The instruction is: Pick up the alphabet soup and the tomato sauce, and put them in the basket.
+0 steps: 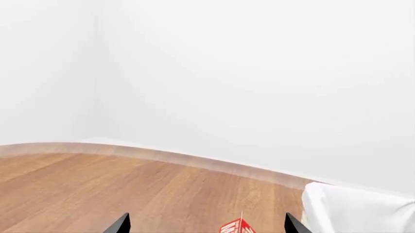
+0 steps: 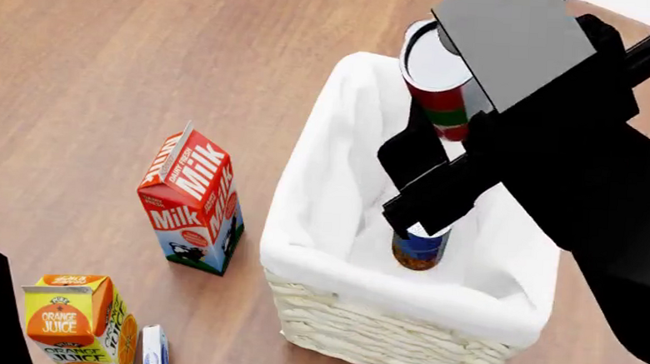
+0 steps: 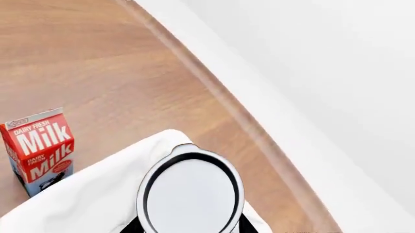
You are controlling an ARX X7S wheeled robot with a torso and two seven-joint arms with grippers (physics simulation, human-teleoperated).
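Left wrist view: left gripper [image 1: 206, 224] spread, empty, near the basket [image 1: 353, 208]. Head view: right gripper [image 2: 445, 126] pinches the sauce [image 2: 436, 79] above the basket; soup [image 2: 418, 247] stands inside. Right wrist view: sauce lid fills the lower middle; releasing off-centre could topple the soup.

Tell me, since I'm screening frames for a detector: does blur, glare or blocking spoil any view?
Head view: sharp, evenly lit, but the right gripper and arm cover much of the basket. Right wrist view: the tomato sauce lid fills the foreground, with no glare. Left wrist view: mostly blank wall, the floor edge bowed by the lens.
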